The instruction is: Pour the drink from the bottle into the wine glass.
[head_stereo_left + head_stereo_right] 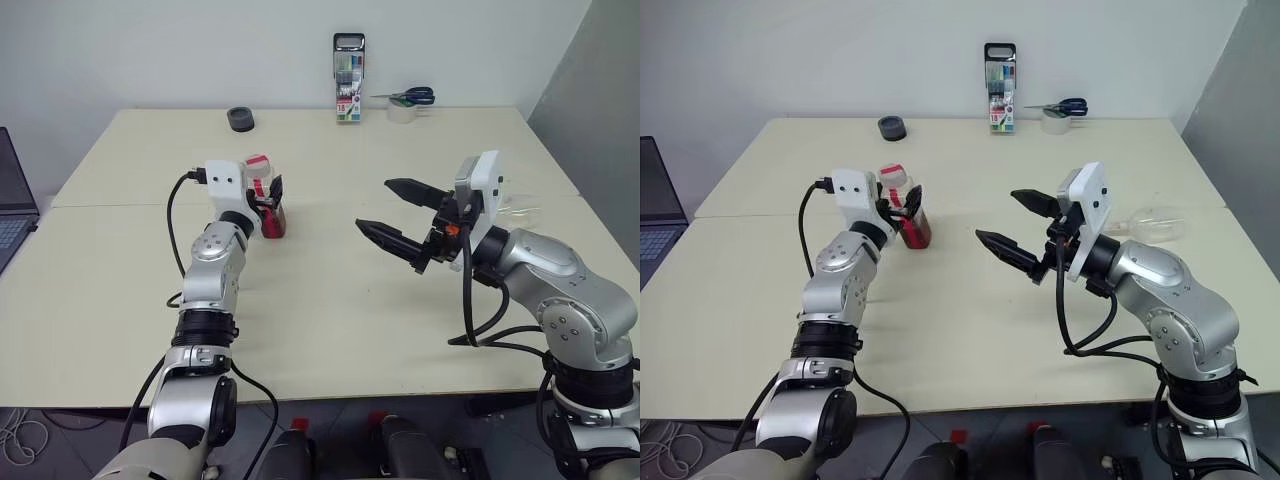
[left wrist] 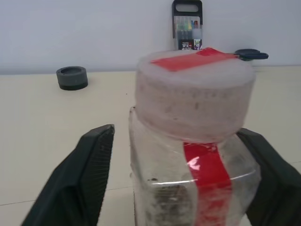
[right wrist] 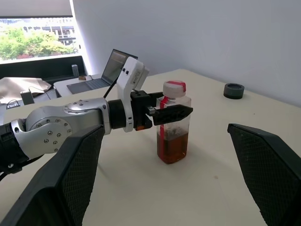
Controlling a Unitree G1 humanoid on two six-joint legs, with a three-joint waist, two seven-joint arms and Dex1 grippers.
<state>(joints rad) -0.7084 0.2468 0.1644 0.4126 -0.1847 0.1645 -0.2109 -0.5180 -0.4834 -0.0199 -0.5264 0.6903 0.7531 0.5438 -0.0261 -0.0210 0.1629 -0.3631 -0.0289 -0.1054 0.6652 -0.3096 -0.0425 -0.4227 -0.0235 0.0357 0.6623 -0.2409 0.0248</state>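
We've got the bottle (image 3: 173, 123) standing between our left tool's (image 1: 271, 203) fingers, grip unclear; right tool (image 1: 392, 212) gapes wide nearby. Right wrist view reveals the drink (image 3: 173, 146).

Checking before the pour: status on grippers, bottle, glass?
Left gripper straddling small clear plastic bottle, grip unconfirmed. Right gripper open, empty. Clear wine glass on its side behind right arm. Nothing in the way.
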